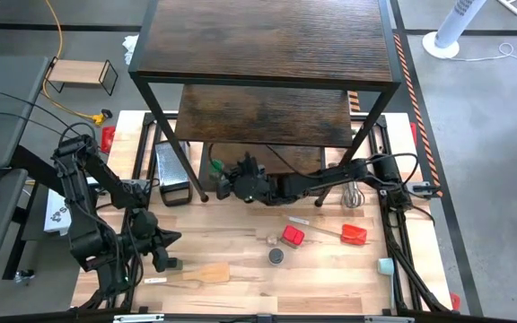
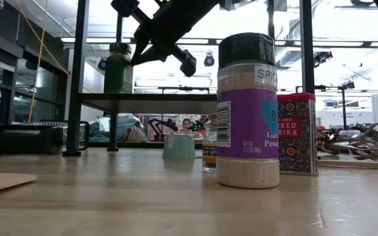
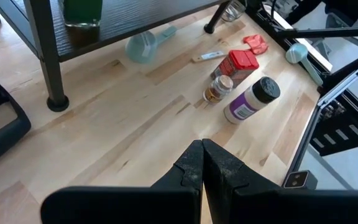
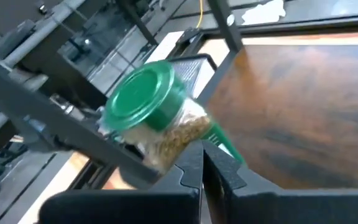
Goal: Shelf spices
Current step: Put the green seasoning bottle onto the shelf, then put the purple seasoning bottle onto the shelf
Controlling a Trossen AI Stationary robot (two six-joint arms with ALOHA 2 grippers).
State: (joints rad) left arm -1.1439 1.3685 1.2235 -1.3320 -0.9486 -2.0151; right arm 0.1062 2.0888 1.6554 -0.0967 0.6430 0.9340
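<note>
The green-lidded spice jar [image 4: 160, 118] stands upright by its base on the lowest dark board of the shelf [image 1: 267, 45]; the low view also shows the jar [image 2: 118, 69]. My right gripper [image 4: 202, 158] reaches in under the shelf from the right, shut, with its tips next to the jar's base. The purple-labelled, dark-lidded jar [image 2: 247, 111], the red tin [image 2: 297, 134] and a tiny jar [image 3: 219, 88] stand on the table in front of the shelf. My left gripper [image 3: 202, 155] hovers shut over the table's near-left part. My right gripper is shut, and its fingertips [image 4: 191, 165] lie close beside the lower part of the green-lidded jar [image 4: 173, 140]. Whether they touch it cannot be told. The jar stands on the shelf board.
A red spatula [image 1: 353, 233] and a wire whisk [image 1: 353, 193] lie right of the jars. A wooden spatula [image 1: 200, 272] is near my left gripper, and a grater [image 1: 170, 170] sits by the shelf's left leg. A teal scoop [image 3: 145, 46] lies under the shelf. A small pale rack [image 1: 81, 76] stands off the table.
</note>
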